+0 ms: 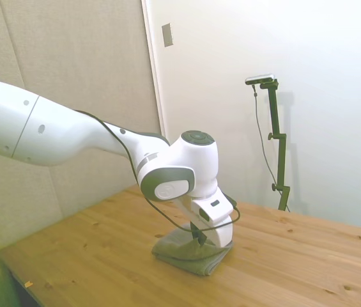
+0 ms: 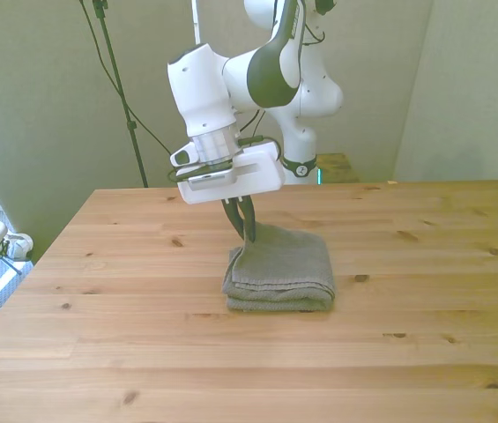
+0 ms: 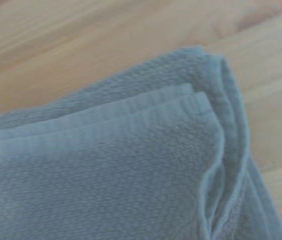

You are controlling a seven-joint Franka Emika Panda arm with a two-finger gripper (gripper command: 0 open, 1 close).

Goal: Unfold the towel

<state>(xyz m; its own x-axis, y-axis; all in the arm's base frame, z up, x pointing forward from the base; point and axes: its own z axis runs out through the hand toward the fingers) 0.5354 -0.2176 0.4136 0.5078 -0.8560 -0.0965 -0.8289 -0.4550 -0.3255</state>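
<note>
Towel [image 2: 281,269] folded, mid-table | gripper [image 2: 247,231] at its far-left corner in the front view, fingers pinched together — on cloth | risk: several stacked layers caught — towel would lift as one bundle, still folded.

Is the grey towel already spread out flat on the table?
No, the towel lies folded in thick stacked layers on the table, under the gripper.

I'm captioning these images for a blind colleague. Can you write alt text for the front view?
A white robot arm's gripper reaches down onto the far corner, toward the front view's left, of a folded grey towel lying on a wooden table. The towel's stacked layers show along its near edge.
</note>
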